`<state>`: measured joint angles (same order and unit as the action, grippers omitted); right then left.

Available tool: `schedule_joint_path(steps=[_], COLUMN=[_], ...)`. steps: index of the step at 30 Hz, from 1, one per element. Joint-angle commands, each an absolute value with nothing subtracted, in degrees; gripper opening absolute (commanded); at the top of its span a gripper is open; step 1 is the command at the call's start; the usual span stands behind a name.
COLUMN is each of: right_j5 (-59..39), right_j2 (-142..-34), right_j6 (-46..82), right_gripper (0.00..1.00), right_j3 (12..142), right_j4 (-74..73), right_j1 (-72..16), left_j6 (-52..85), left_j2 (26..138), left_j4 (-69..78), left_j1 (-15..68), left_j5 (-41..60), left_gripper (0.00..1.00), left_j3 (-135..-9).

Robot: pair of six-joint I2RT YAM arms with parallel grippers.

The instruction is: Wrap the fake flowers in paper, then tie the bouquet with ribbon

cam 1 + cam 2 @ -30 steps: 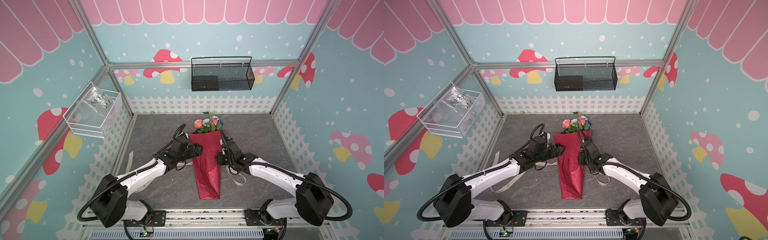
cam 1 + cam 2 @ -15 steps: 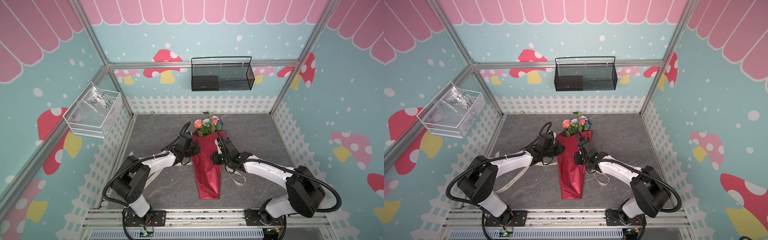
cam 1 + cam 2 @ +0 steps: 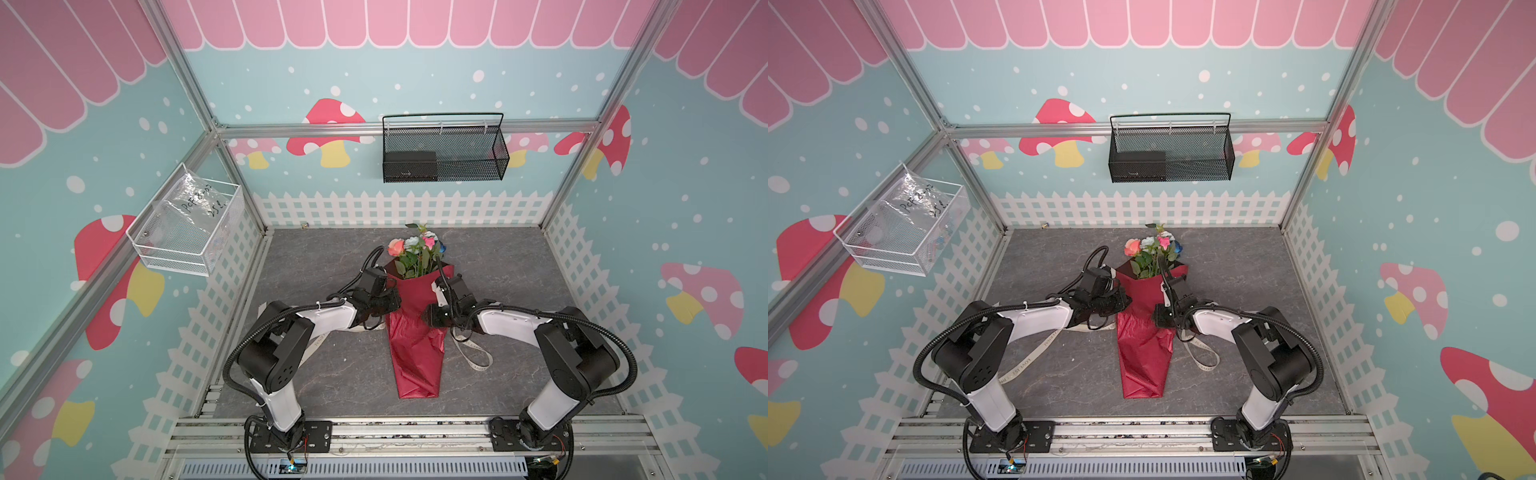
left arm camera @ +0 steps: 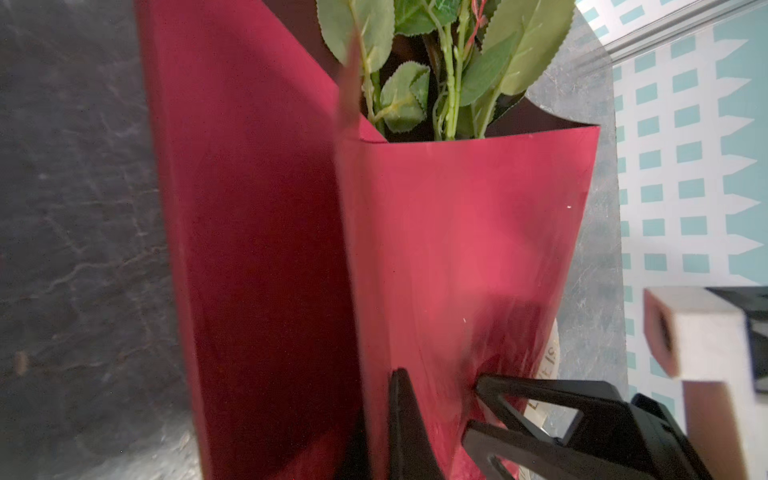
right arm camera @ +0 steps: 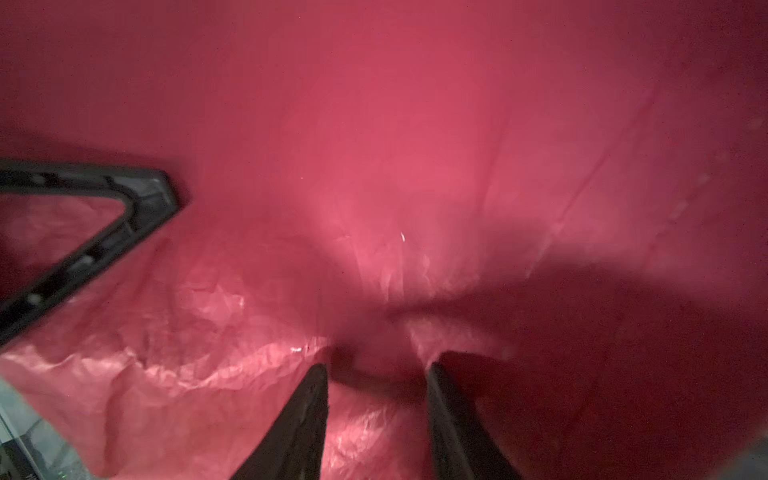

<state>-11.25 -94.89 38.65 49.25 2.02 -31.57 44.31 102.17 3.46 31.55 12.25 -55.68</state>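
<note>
— Where is the thing to be tied?

— The bouquet of fake flowers (image 3: 415, 332), rolled in a cone of shiny red wrapping paper (image 3: 1142, 353), lies flat in the middle of the grey marbled bench (image 3: 345, 374). Its blooms are at the far end and its narrow tip at the near end. A salmon-orange rose (image 3: 395, 247), a pale blue-white cluster (image 3: 412, 241), a pink rose (image 3: 429, 241) and a deep blue rose (image 3: 444, 248) stick out above green leaves.

— And the hands?

— The left hand (image 3: 394, 302) is closed and sits against the cone's left side at its waist. Whether any paper is caught in it I cannot tell. The right hand (image 5: 376, 370) is at the opposite side. In the right wrist view its black fingers (image 5: 303, 415) stand apart with crumpled red paper bulging between them, but I cannot tell whether they squeeze it.

— Any writing?

— A flat cream ribbon (image 3: 1025, 361) shows on both sides of the cone and forms a loop on the right. It carries dark capitals: "LOVE IS" can be read in a top view, the rest cannot. A clear plastic bag (image 3: 195, 203) in the white wire basket (image 3: 172, 259) on the left wall has handwriting that begins "PCF"; what follows is unclear. The black box (image 3: 409, 164) in the black mesh basket (image 3: 469, 166) on the back wall bears a small pale mark, too small to read.
</note>
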Motion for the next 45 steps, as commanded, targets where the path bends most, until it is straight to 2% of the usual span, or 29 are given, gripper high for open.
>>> schedule_joint_path(steps=[1, 8, 13, 15, 18, 20, 24, 29, 33, 41, 45], right_j5=[-11.2, -7.2, -8.5, -9.6, -9.8, -9.2, -6.5, -4.7, -1.0, 8.1, 10.0], right_j2=[-90.9, -86.1, -89.3, -91.6, -93.2, -92.6, -90.4, -85.0, -80.4, -70.5, -65.9], right_j6=[37.4, 36.7, 36.7, 37.0, 37.0, 36.1, 33.8, 32.4, 32.4, 35.9, 40.7], right_gripper=[0.46, 0.46, 0.38, 0.36, 0.35, 0.35, 0.36, 0.38, 0.38, 0.39, 0.50], right_j3=[49.9, 49.7, 49.7, 49.8, 49.7, 50.1, 52.5, 53.3, 52.8, 45.8, 40.2], right_j4=[1.0, 4.0, 4.0, 4.1, 4.2, 5.1, 9.8, 13.2, 17.8, 29.1, 33.9], right_j1=[-30.5, -30.1, -30.1, -30.1, -30.0, -29.9, -29.8, -29.8, -29.7, -28.5, -27.9], left_j6=[42.7, 42.7, 41.8, 41.5, 40.9, 40.9, 40.5, 39.9, 39.3, 39.7, 39.9], left_j2=[103.9, 105.1, 104.7, 104.9, 105.0, 103.8, 99.4, 92.9, 89.3, 87.8, 89.7], left_j4=[3.6, 2.4, -0.6, -1.6, -3.0, -3.6, -5.8, -11.3, -15.8, -23.1, -23.6], left_j1=[31.2, 31.2, 31.2, 31.4, 31.4, 31.5, 31.8, 32.0, 33.0, 37.8, 39.3], left_j5=[13.2, 11.7, 8.5, 7.7, 7.2, 7.0, 4.6, -1.2, -4.2, -11.0, -10.4], left_gripper=[0.00, 0.04, 0.07, 0.15, 0.33, 0.41, 0.59, 0.77, 0.98, 1.00, 1.00], left_j3=[-57.6, -58.5, -59.4, -59.9, -60.4, -60.0, -59.3, -58.5, -57.8, -56.6, -56.3])
